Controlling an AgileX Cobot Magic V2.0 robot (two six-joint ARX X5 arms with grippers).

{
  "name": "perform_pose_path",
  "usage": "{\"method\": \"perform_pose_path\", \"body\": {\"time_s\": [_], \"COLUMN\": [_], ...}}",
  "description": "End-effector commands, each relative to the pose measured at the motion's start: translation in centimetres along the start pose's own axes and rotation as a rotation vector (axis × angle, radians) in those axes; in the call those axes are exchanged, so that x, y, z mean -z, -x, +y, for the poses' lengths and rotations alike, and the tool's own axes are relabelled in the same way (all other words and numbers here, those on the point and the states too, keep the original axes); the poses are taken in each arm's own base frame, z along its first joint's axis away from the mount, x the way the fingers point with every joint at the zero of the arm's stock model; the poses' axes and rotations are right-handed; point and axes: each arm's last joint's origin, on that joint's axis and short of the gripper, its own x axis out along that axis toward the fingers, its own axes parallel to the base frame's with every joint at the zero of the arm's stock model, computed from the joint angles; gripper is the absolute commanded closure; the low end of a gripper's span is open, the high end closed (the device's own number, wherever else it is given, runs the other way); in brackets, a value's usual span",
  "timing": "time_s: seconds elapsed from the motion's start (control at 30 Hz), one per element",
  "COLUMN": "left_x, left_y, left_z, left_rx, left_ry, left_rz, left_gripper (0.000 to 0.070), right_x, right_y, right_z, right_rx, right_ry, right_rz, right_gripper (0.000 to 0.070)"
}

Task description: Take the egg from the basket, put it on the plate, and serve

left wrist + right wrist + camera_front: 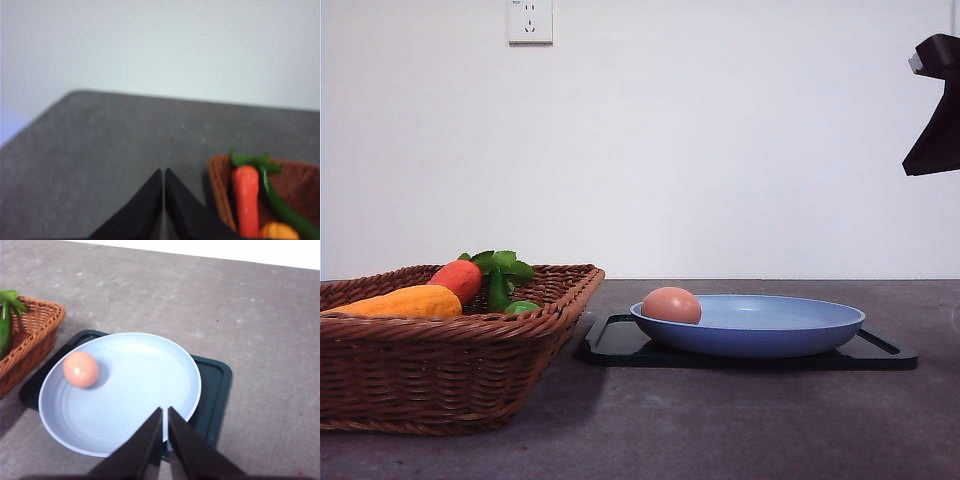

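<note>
Egg (80, 369) loose near plate (150, 385) rim beyond my clenched, empty right gripper (165, 412); jolting tray (215, 385) while serving could roll it off.

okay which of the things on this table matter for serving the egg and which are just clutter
Part of the job: egg, plate, basket, black tray.
Just lying about: toy carrot, yellow-orange toy vegetable, green leaves, wall socket.
</note>
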Motion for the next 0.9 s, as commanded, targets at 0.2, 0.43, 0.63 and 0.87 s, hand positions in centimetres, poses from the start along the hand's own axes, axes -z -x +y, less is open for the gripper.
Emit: {"method": "perform_pose_path", "body": {"time_s": [0.2,0.43,0.63,0.87], "left_x": [4.0,6.5,6.5,6.5], "left_y": [-1.5,-2.1,-2.3,-2.3], "left_z": [0.3,0.5,0.5,0.5], "left_rx": [-0.013,-0.022,-0.021,-0.020], "left_ry": [0.013,0.034,0.054,0.054], "left_rz": [0.116,0.188,0.160,0.156], "left_gripper": [0.0700,0.0700,0.0700,0.0700], "right_x": [-0.3,-0.3,-0.3,-0.3], "right_y": [0.0,0.0,0.0,0.0], "right_z": [0.1,0.1,0.1,0.1], "right_rx": [-0.006,-0.006,-0.006,-0.006], "right_ry": [-0.010,-0.010,-0.010,-0.010], "right_rz": [-0.012,-0.012,-0.012,-0.012], "right_gripper": [0.0700,0.0700,0.0700,0.0700]}}
